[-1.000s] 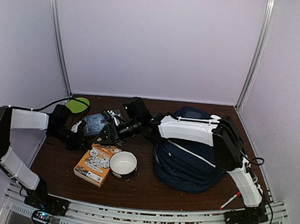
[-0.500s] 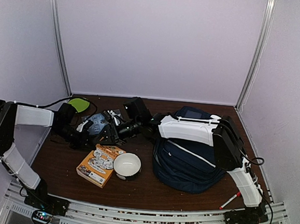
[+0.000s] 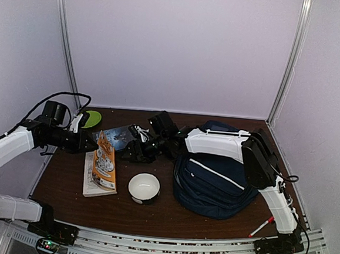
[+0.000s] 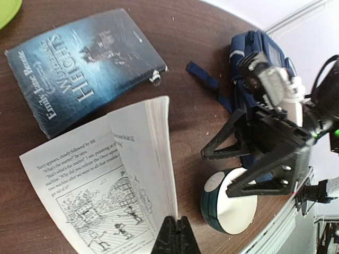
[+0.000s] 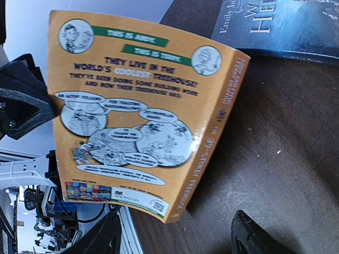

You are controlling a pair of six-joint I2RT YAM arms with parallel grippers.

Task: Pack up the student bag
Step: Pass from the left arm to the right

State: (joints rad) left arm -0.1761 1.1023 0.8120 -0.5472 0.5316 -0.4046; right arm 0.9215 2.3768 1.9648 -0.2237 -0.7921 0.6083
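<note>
Find the student bag slumped on the right half of the table, partly under the right arm; cannot tell its mouth open or closed from above. Judge the step in hand as getting the orange paperback off the wood and toward that bag.

Note the left gripper clenched on the upright cover alone, pages sagging open below: likely too weak a hold to carry by. Bring the right gripper, spread wide and holding nothing, around the spine or the whole block; close the book, then lift.

Keep clear of the white bowl near the paperback's front corner and the dark novel just behind. Mind the green disc at the far left corner and the marker by the front right edge. Swing through the bare strip between bowl and bag; expect little room along the table's right edge.
</note>
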